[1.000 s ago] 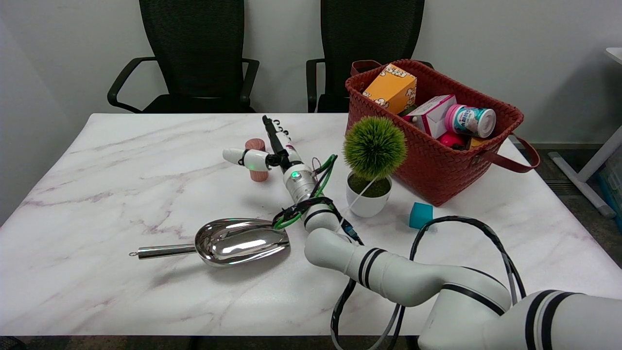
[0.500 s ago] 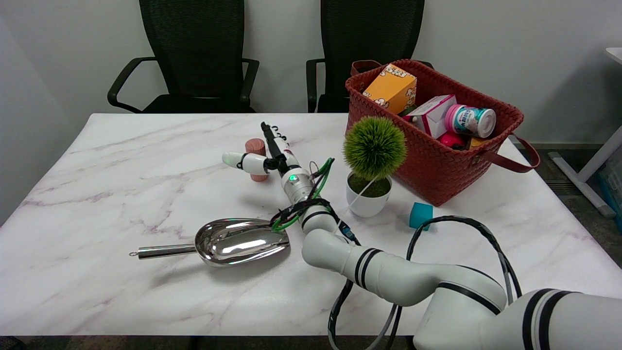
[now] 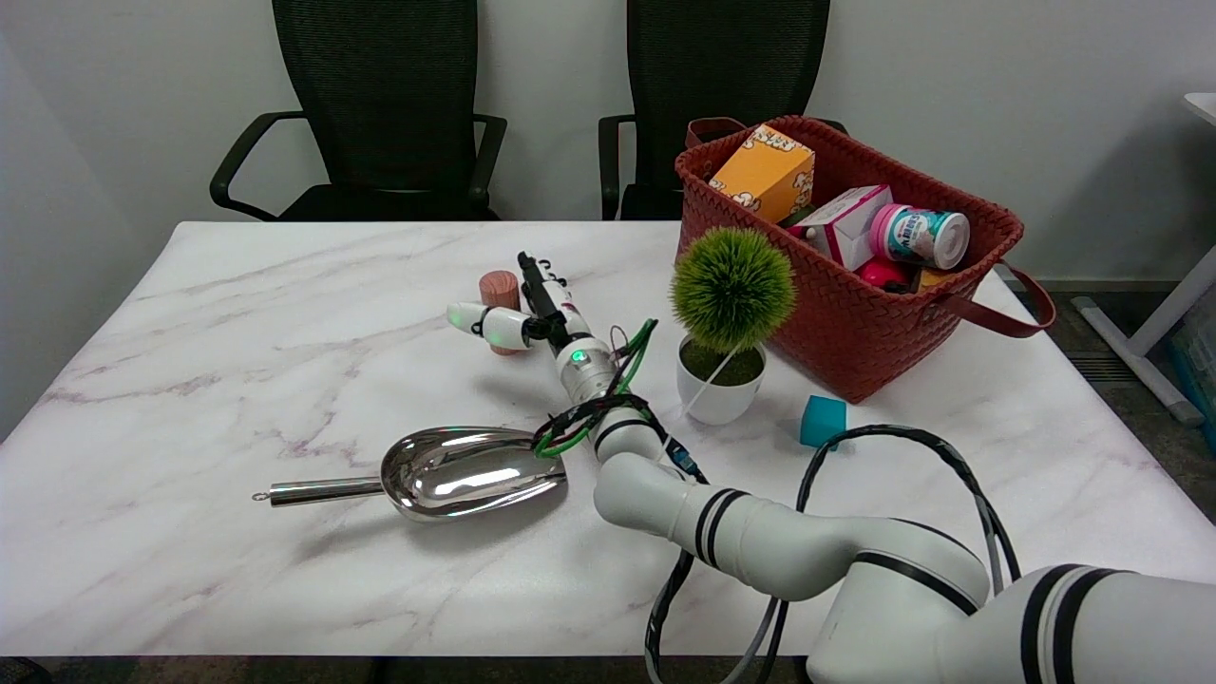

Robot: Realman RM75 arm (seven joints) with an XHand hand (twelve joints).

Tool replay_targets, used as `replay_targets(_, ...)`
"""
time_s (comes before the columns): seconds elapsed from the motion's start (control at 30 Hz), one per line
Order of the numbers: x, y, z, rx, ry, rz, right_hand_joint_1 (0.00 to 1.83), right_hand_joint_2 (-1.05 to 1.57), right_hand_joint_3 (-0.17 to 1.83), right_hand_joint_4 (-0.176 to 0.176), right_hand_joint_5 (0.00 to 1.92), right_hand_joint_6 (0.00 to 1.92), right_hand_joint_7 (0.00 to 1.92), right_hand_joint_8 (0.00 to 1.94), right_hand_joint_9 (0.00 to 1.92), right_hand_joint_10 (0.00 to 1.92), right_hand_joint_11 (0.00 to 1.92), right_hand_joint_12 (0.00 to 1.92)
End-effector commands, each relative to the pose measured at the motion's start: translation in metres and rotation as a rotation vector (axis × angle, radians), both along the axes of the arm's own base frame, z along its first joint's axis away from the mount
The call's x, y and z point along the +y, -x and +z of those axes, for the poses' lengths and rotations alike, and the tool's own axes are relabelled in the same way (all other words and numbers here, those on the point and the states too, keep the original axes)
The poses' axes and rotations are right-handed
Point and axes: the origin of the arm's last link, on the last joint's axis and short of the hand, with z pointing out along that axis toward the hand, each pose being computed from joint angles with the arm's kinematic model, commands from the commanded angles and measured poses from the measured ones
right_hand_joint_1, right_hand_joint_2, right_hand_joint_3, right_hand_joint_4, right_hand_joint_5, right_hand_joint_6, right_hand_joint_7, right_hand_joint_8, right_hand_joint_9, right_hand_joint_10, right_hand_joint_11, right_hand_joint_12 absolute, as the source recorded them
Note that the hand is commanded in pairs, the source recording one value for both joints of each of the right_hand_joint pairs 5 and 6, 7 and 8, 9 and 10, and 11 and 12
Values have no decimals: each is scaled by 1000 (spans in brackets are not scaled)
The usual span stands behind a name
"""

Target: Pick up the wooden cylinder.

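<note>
The cylinder (image 3: 500,311) stands upright on the table (image 3: 237,380), a bit left of the middle and toward the far side. It has not been picked up yet. The right hand (image 3: 522,309) is right at it. A white thumb crosses in front of the cylinder, and the dark fingers (image 3: 532,275) stick up just to its right. The fingers are spread apart and the hand holds nothing. I cannot tell for sure if the thumb is touching the wood, because the hand is seen edge-on. What is left is to close the hand around the cylinder and lift it.

The table is white marble with faint pink veins. A shiny scoop (image 3: 446,472) lies near the front. A little plant (image 3: 730,313) in a white pot stands right of the arm. A teal cube (image 3: 822,421) sits near it. A red basket (image 3: 855,313) full of boxes and a can is at the far right. Two black chairs (image 3: 380,114) stand behind the table by a white wall.
</note>
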Motion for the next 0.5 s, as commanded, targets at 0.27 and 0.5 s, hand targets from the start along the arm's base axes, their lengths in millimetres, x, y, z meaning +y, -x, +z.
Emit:
replay_targets(0.27,2,11,7,-39,32,-38,928,997,-175,0,0,0,344,344,293,293,144,144)
replay_targets(0.5,3,12,7,-59,44,-43,918,1082,-175,0,324,324,461,461,317,317,134,134)
